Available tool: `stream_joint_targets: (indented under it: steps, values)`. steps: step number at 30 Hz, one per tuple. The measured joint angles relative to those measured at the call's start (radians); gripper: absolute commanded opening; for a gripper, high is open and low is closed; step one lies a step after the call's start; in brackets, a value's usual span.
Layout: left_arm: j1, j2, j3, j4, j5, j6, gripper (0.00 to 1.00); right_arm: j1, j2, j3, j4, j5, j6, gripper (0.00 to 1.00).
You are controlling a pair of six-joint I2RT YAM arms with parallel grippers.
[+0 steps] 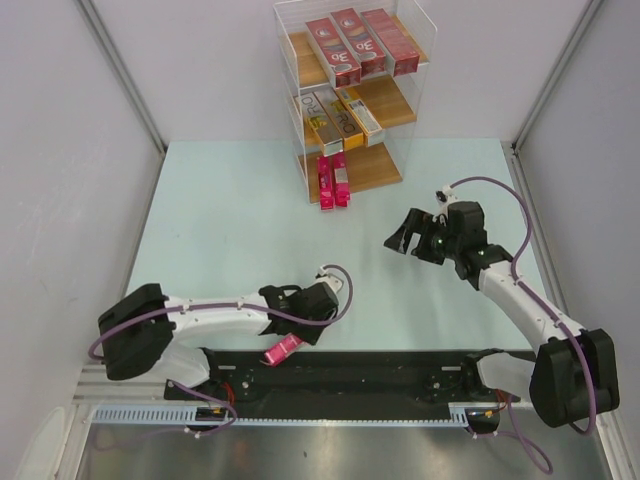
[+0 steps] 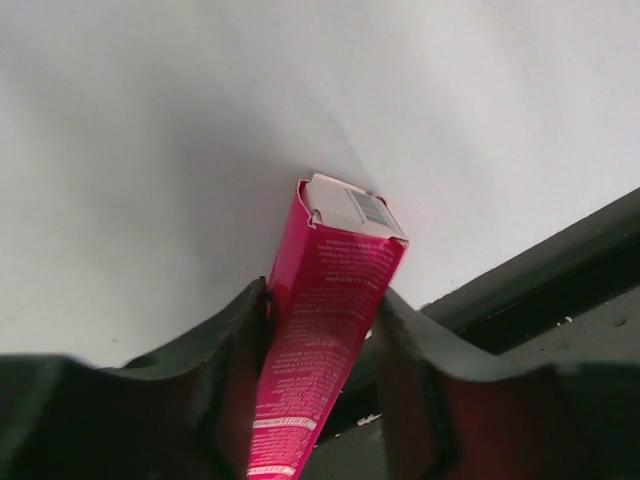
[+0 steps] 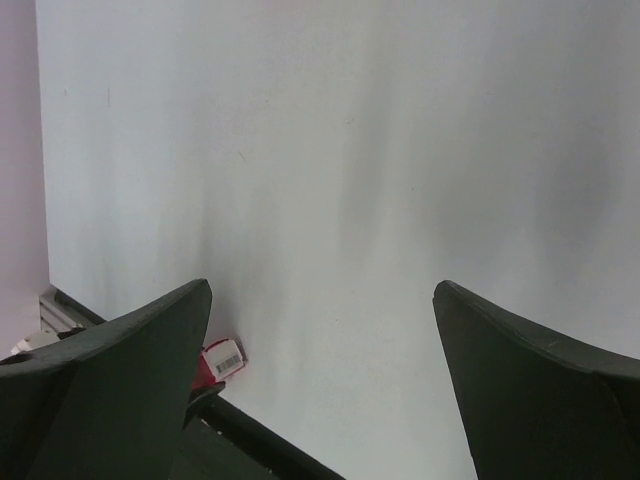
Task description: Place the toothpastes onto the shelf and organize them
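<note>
1. Table [image 1: 250, 230]: pale surface, lying beneath both claws.
2. Shelf [image 1: 378, 165]: three tiers, standing well beyond the left gripper [image 2: 322, 310] and ahead and to the left of the right gripper [image 1: 402, 240].
3. Right gripper: jaws spread wide, nothing between them, hanging over bare table.
4. Left gripper: clenched on a pink carton [image 2: 345, 240], fingers [image 2: 235, 350] pressing both long sides. The carton's end flap projects past the fingertips, low over the table, just beside the black base rail [image 1: 400, 370].
5. Dark red cartons [image 1: 360, 45]: three on the top tier, farthest from both claws.
6. Orange and silver cartons [image 1: 340, 118]: middle tier.
7. Two pink cartons [image 1: 333, 180]: lowest board, left side, well apart from either claw.
</note>
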Motion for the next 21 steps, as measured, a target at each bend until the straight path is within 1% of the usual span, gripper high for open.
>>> stream_joint_targets:
  steps: [2, 8, 11, 16, 21]
  values:
    - [0.000, -0.001, 0.012, -0.003, -0.016, 0.007, 0.30, -0.002, -0.002, 0.000, -0.002, -0.003, 0.000, 1.00]
    - [0.002, -0.052, 0.051, -0.006, -0.039, 0.018, 0.30, -0.002, -0.010, -0.001, -0.005, -0.011, -0.001, 1.00]
    - [0.024, -0.108, 0.062, -0.007, -0.042, 0.019, 0.29, -0.002, -0.023, -0.006, -0.008, -0.016, -0.004, 1.00]
    - [0.136, -0.255, 0.060, 0.015, -0.009, 0.028, 0.29, -0.002, -0.051, -0.017, -0.012, -0.035, -0.003, 1.00]
    - [0.309, -0.502, 0.000, 0.130, 0.080, 0.025, 0.28, 0.039, -0.100, -0.047, 0.016, -0.071, 0.004, 1.00]
